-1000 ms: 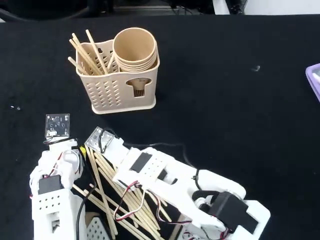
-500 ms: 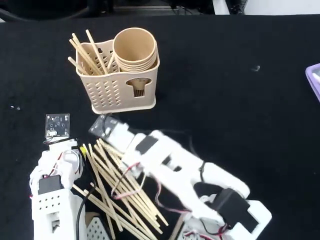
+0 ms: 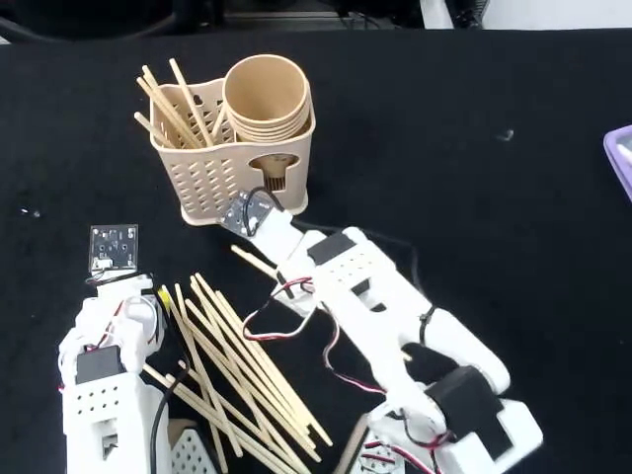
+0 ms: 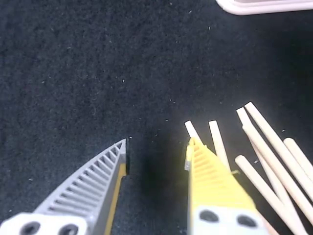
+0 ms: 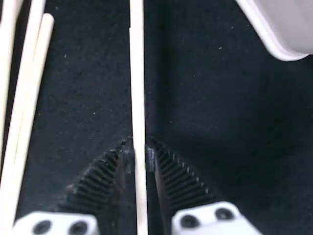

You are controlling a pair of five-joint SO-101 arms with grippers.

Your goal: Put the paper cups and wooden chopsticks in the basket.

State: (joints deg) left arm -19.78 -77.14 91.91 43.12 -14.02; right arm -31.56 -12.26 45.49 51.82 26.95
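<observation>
A beige slotted basket (image 3: 232,173) stands at the back left, holding a stack of paper cups (image 3: 267,94) and several wooden chopsticks (image 3: 173,104). A loose pile of chopsticks (image 3: 237,380) lies on the black table in front of it. My right gripper (image 3: 279,276) sits just in front of the basket, shut on two chopsticks that poke out past the fingertips (image 5: 120,156). The basket's base corner (image 5: 283,29) is close by. My left gripper (image 4: 156,154) stands open at the pile's left end, its yellow finger (image 4: 205,171) over chopstick tips (image 4: 264,147).
A purple object (image 3: 620,158) pokes in at the right edge. The right arm's white body (image 3: 395,336) stretches from the front edge toward the basket, beside the pile. The black table (image 3: 474,197) is bare to the right of the basket.
My right arm has swung off the chopstick pile toward the basket, carrying two chopsticks with it. The left arm has stayed put.
</observation>
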